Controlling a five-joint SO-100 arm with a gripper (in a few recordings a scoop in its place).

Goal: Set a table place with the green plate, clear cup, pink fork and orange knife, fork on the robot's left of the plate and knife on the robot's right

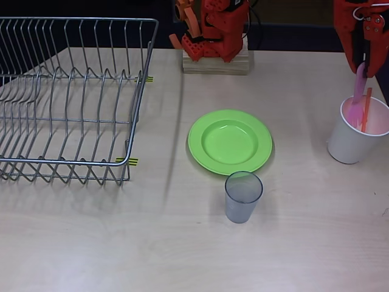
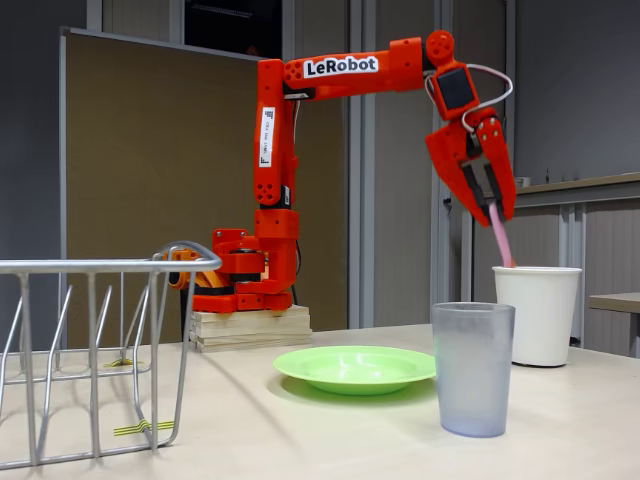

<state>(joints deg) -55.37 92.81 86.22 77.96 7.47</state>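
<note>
Overhead view: the green plate (image 1: pixel 230 142) lies flat near the middle of the pale wooden surface (image 1: pixel 182 243) and serves here as the landmark. The clear cup (image 1: pixel 243 196) stands upright just below the plate, close to its rim but apart from it. To the plate's right, well apart, stands a white cup (image 1: pixel 355 134) at the picture's edge. The pink fork (image 1: pixel 358 91) rises out of this cup, and the orange knife (image 1: pixel 366 111) stands inside it, leaning beside the fork. The pincer (image 1: pixel 363 64) hangs above the white cup with the upper end of the fork between its fingers. Left of the plate sits a wire dish rack (image 1: pixel 67 103). Above the plate, at the far edge of the surface, the arm's base (image 1: pixel 214 30) sits on a wooden block (image 1: pixel 216 62).

Fixed view: the plate (image 2: pixel 356 367) lies in the middle, with the clear cup (image 2: pixel 472 368) in front of it and to its right. Behind and right of the plate stands the white cup (image 2: pixel 537 313). The pincer (image 2: pixel 494 205) points down over that cup, closed narrow on the pink fork (image 2: pixel 500 237), whose lower end is inside the cup. The dish rack (image 2: pixel 95 350) is left of the plate, and the base on its block (image 2: pixel 250 327) stands behind it.
</note>
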